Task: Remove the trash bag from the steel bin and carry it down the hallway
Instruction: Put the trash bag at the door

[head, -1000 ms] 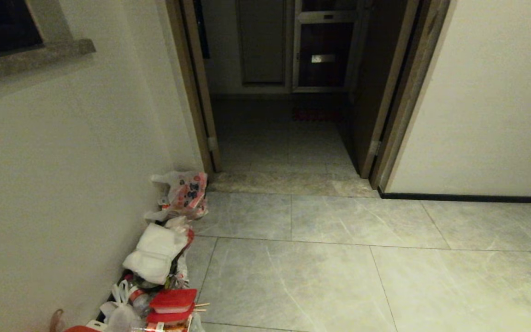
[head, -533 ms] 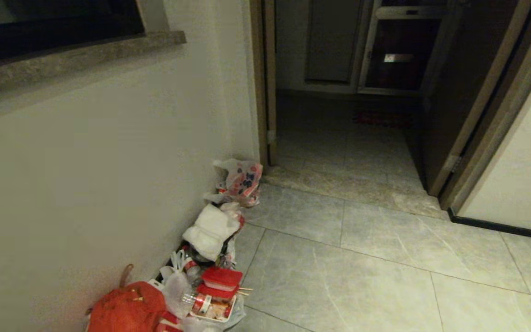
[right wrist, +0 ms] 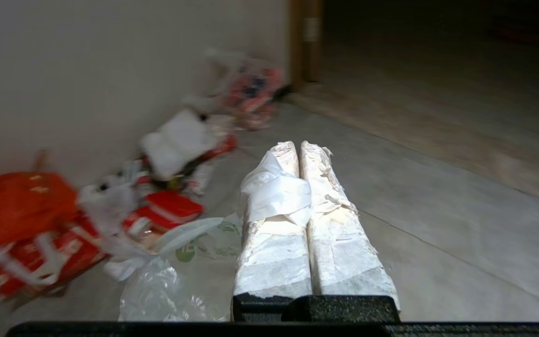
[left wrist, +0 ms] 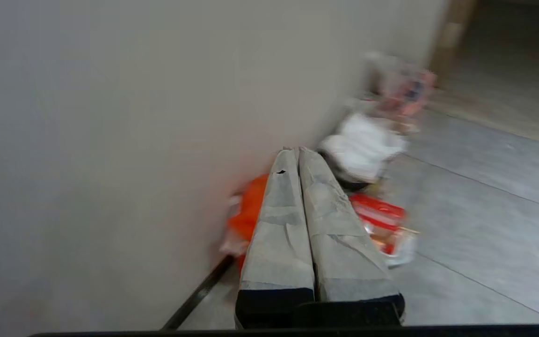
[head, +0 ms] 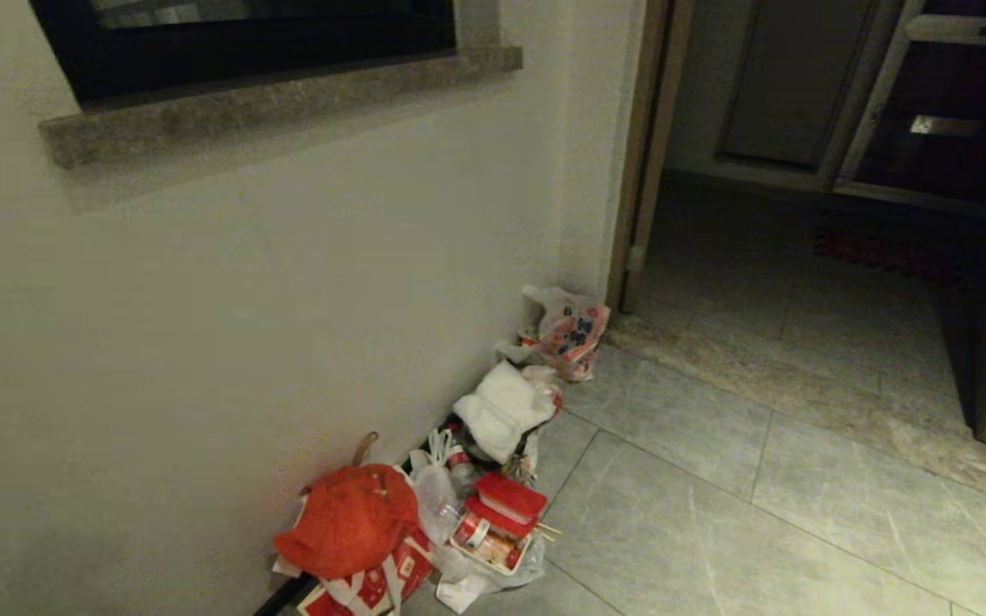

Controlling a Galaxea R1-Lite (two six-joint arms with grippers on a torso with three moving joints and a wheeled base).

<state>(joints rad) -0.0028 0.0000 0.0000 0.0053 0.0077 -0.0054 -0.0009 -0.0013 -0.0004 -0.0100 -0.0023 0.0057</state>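
Carry step — right end effector (right wrist: 300, 146) clamped on trash bag (right wrist: 171, 276) handle; left end effector (left wrist: 296, 150) together, empty. Next: drive along hallway (head: 715, 513).

A: Floor tiles (head: 715, 513): grey stone-look with pale veins, smooth, slight sheen. Wall (head: 202, 325): cream, matt.

B: Window ledge (head: 279, 98): speckled stone, rougher look. Door frame (head: 643, 154): brown wood grain.

A: Orange-red bag (head: 347, 518): thin plastic, crinkled. Printed bag (head: 568, 329): same thin film, wrinkled. Red lids (head: 506, 505): smooth glossy plastic.

B: Right gripper (right wrist: 299, 146): fingers wrapped in whitish tape, frayed and rough. Trash bag (right wrist: 183, 267): translucent crinkly film hanging below them. Left gripper (left wrist: 296, 150): grey tape wrap, creased, matt.
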